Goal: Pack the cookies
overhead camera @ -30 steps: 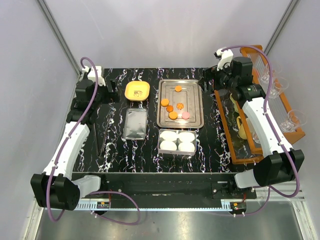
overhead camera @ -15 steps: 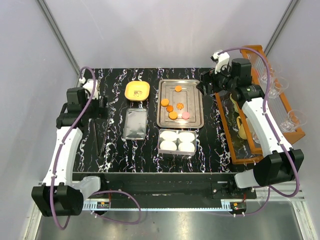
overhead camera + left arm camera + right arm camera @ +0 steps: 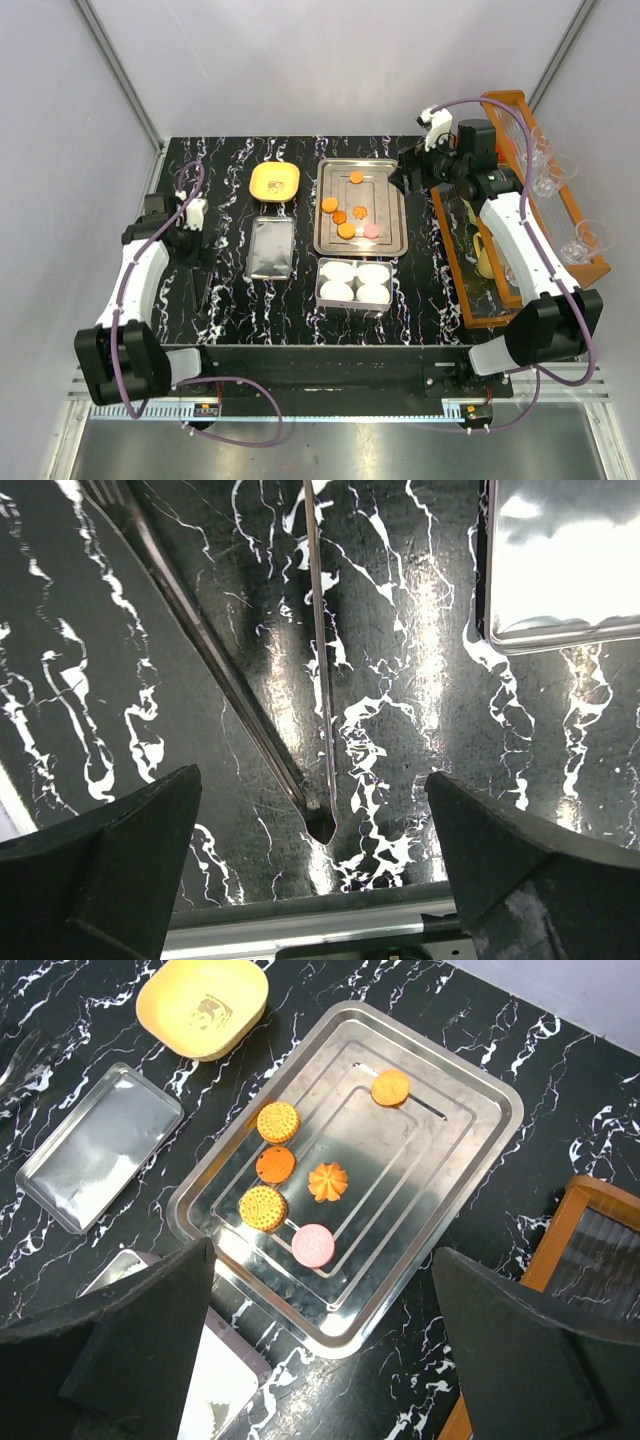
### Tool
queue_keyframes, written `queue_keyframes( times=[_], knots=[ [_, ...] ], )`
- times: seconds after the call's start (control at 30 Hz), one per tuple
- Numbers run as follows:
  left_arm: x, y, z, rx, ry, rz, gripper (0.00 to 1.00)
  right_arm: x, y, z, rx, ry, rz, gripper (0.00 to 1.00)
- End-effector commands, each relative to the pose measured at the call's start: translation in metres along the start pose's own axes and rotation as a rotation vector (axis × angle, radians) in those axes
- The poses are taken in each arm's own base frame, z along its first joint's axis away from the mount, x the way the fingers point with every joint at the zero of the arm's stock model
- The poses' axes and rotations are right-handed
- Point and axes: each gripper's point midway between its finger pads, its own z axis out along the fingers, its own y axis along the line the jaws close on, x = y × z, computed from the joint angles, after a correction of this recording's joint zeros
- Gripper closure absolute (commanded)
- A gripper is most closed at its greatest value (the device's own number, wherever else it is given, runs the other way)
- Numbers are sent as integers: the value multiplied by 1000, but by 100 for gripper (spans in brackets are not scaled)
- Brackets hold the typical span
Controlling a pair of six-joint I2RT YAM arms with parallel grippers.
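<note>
Cookies [image 3: 279, 1121] on steel tray [image 3: 432, 1165]

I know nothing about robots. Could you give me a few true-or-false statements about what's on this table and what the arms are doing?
1. All the cookies lie on the metal tray. True.
2. Two cookies are pink. False: there is one pink cookie; the other five are orange.
3. The left gripper is gripping the tongs. False: it is open over the tongs, which lie on the table.
4. The right gripper is open and holds nothing. True.
5. The yellow dish sits inside the metal tray. False: it stands on the table beside it.
</note>
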Motion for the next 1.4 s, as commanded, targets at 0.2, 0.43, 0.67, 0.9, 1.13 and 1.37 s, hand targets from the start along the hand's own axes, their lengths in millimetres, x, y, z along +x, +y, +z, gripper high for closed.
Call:
queue_keyframes(
  times=[0.2, 0.43, 0.67, 0.9, 1.13, 1.37],
  knots=[
    [14, 10, 37, 17, 110, 60, 1, -3, 3, 4, -12, -20, -9, 0],
    [23, 20, 53, -11, 148, 57, 1, 0, 0, 4, 2, -13, -12, 0],
    [33, 28, 64, -31, 196, 56, 1, 3, -2, 9, 3, -7, -6, 0],
    [33, 33, 76, -52, 226, 7, 1, 0, -2, 11, -3, -9, -2, 0],
    [32, 35, 82, -61, 256, -39, 5, 1, -4, 12, 3, -7, 0, 0],
    [28, 34, 83, -66, 286, -108, 18, 2, -5, 12, 10, -8, 7, 0]
  ],
)
